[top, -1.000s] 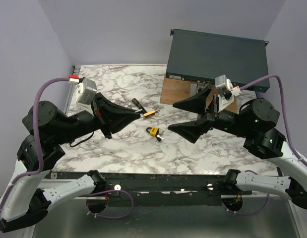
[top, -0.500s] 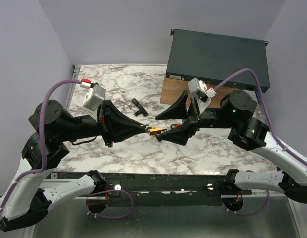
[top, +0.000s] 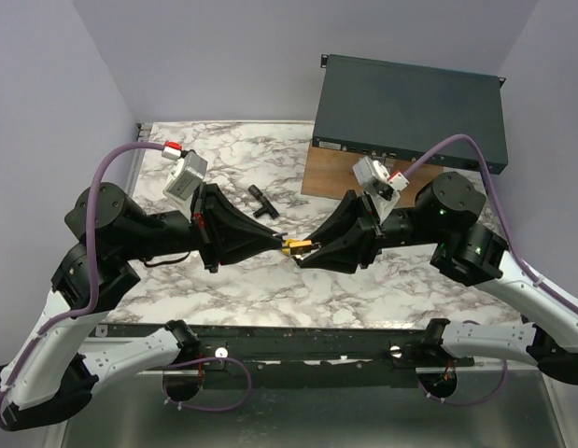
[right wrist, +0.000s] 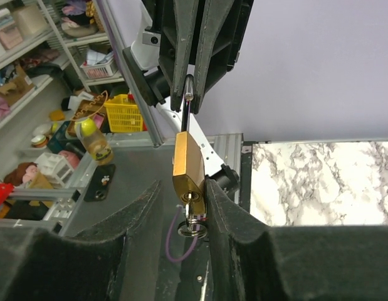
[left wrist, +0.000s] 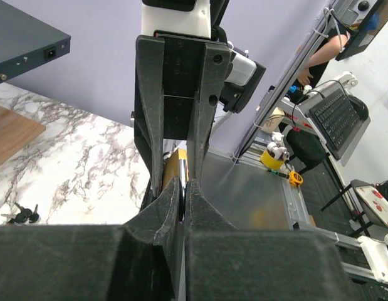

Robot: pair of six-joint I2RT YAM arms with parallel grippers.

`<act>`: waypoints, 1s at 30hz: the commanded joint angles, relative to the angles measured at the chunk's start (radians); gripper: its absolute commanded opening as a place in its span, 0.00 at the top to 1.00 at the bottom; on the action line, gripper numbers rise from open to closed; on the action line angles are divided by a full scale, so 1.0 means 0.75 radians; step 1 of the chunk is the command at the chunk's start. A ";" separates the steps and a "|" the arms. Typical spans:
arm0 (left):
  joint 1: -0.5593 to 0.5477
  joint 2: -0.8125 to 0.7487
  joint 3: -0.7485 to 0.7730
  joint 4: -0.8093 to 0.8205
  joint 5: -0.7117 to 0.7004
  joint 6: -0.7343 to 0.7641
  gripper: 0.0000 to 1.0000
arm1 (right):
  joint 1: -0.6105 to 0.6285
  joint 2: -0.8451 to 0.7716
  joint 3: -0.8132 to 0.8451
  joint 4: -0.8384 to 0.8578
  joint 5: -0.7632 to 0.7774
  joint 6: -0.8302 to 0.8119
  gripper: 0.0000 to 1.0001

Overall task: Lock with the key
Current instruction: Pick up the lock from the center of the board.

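A brass padlock (right wrist: 187,162) hangs in the air over the middle of the table, also seen in the top view as the padlock (top: 296,247). My left gripper (top: 277,241) is shut on its steel shackle (right wrist: 187,113); in the left wrist view the left gripper (left wrist: 183,188) pinches that shackle. A key (right wrist: 192,216) with a ring sits in the keyhole at the lock's lower end. My right gripper (right wrist: 181,191) stands around the lock's lower end and the key. Its right finger (right wrist: 226,207) touches the lock, and the left finger (right wrist: 137,210) is still apart from it.
A dark rack box (top: 410,112) sits at the back right on a wooden block (top: 337,175). A small black part (top: 262,201) lies on the marble top behind the grippers. Loose keys (left wrist: 21,216) lie on the marble.
Both arms moved toward the middle. The left gripper carried the padlock right and toward me. The right gripper swung in from the right and narrowed its wide jaws around the lock and key.
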 commanded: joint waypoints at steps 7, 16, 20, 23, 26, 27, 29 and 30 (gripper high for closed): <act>0.027 0.019 -0.010 0.070 0.014 -0.032 1.00 | 0.000 -0.038 -0.023 0.080 0.008 0.078 0.67; 0.045 0.017 -0.028 0.090 0.024 -0.044 1.00 | 0.000 -0.032 -0.038 0.113 0.061 0.120 0.68; 0.048 0.015 -0.034 0.092 0.028 -0.044 1.00 | 0.000 -0.030 -0.046 0.123 0.101 0.136 0.73; 0.050 0.013 -0.038 0.096 0.028 -0.046 1.00 | 0.000 -0.023 -0.043 0.118 0.109 0.145 0.80; 0.055 0.008 -0.039 0.098 0.029 -0.048 1.00 | 0.002 -0.022 -0.044 0.113 0.107 0.144 0.82; 0.057 0.009 -0.040 0.098 0.028 -0.048 1.00 | 0.000 -0.022 -0.044 0.109 0.103 0.145 0.82; 0.059 0.005 -0.042 0.097 0.024 -0.048 1.00 | 0.000 -0.023 -0.044 0.096 0.098 0.137 0.81; 0.063 0.004 -0.042 0.098 0.026 -0.048 1.00 | 0.000 -0.024 -0.045 0.086 0.098 0.135 0.79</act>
